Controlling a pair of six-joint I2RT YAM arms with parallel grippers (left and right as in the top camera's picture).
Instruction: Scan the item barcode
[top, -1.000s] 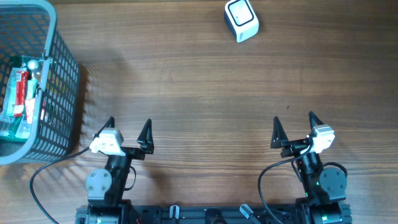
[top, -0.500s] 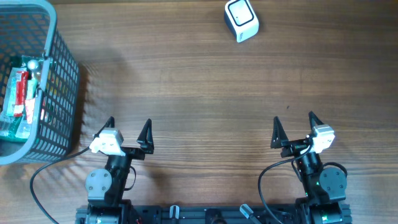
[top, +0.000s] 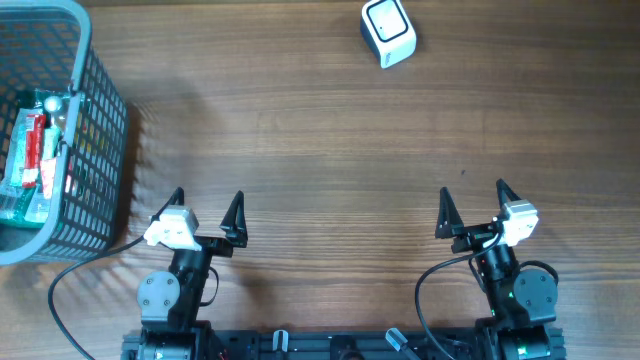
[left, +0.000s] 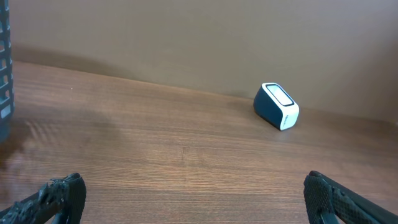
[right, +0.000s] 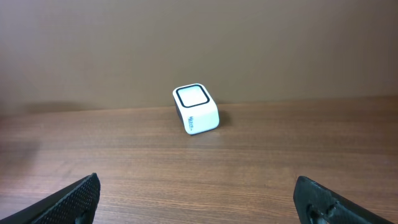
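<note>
A white and dark barcode scanner (top: 387, 32) stands at the table's far edge, right of centre; it also shows as the scanner (left: 277, 106) in the left wrist view and the scanner (right: 195, 109) in the right wrist view. The item (top: 35, 150), a red, green and white pack, lies inside the basket at the left. My left gripper (top: 206, 207) rests open near the front edge, right of the basket, with only bare wood between its fingertips (left: 62, 196). Far from the scanner, my right gripper (top: 470, 199) is open and holds nothing, its fingertips (right: 78, 196) wide apart.
A grey-blue wire basket (top: 95, 130) fills the left end of the table; its edge (left: 5, 62) shows in the left wrist view. A black cable (top: 70, 275) curls beside the left arm base. Brown wood table (top: 330, 150) stretches between the arms and the scanner.
</note>
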